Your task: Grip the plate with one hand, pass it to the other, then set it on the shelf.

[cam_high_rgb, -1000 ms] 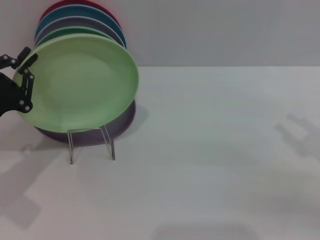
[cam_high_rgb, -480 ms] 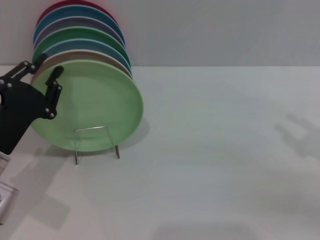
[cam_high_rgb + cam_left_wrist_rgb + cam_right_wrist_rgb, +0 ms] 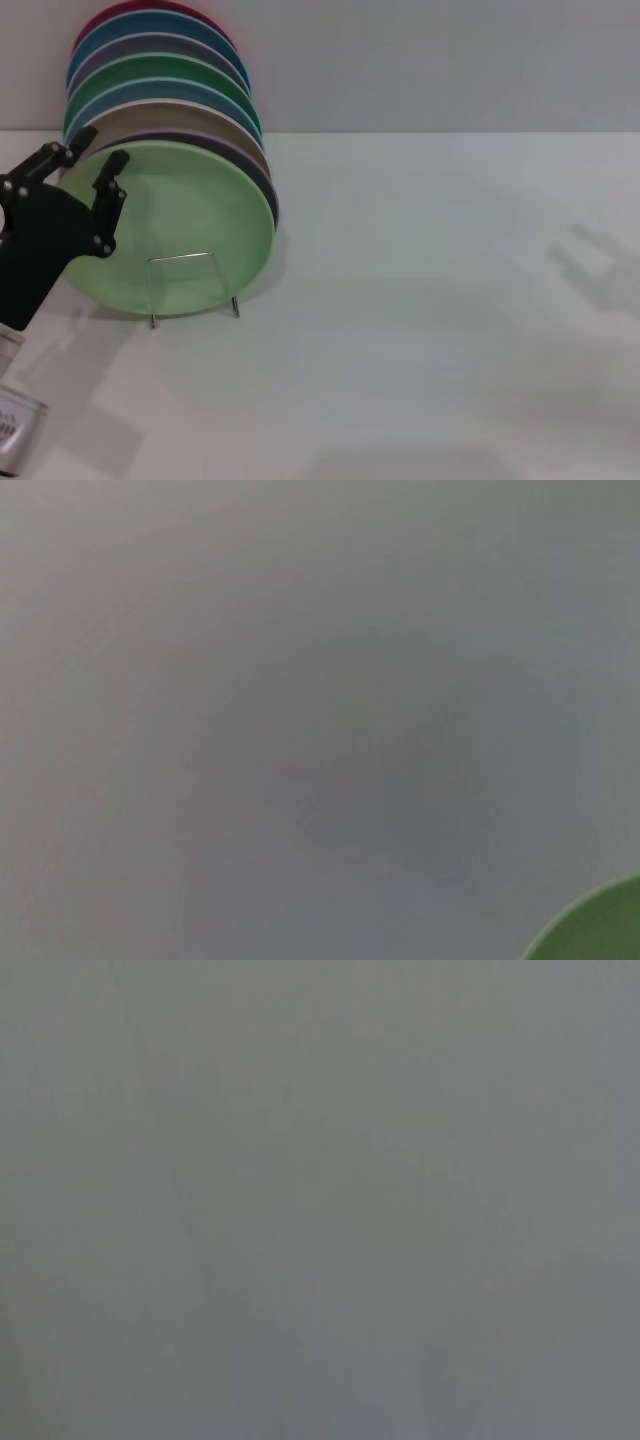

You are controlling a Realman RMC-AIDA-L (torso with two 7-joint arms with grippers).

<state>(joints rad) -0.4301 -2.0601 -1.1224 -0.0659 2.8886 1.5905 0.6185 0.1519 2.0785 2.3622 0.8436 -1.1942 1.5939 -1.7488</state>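
Observation:
The pale mint-green plate (image 3: pixel 185 230) stands on edge in the small wire shelf (image 3: pixel 192 288) at the table's left, leaning back against the other plates. My left gripper (image 3: pixel 100 148) is at the plate's upper left rim, fingers spread open; one finger (image 3: pixel 108 195) overlaps the plate's face, and I cannot tell whether it touches. A sliver of the plate (image 3: pixel 600 930) shows in the left wrist view. My right gripper is out of view; its wrist view shows only plain grey.
Several plates (image 3: pixel 160 75) in red, blue, lilac, dark green and tan stand on edge behind the mint one. A grey wall (image 3: pixel 450 60) runs behind the white table (image 3: pixel 430 300), which stretches to the right.
The plate came down from its raised, tilted pose onto the shelf and now leans back against the stack. My left gripper moved down with it and its fingers have spread.

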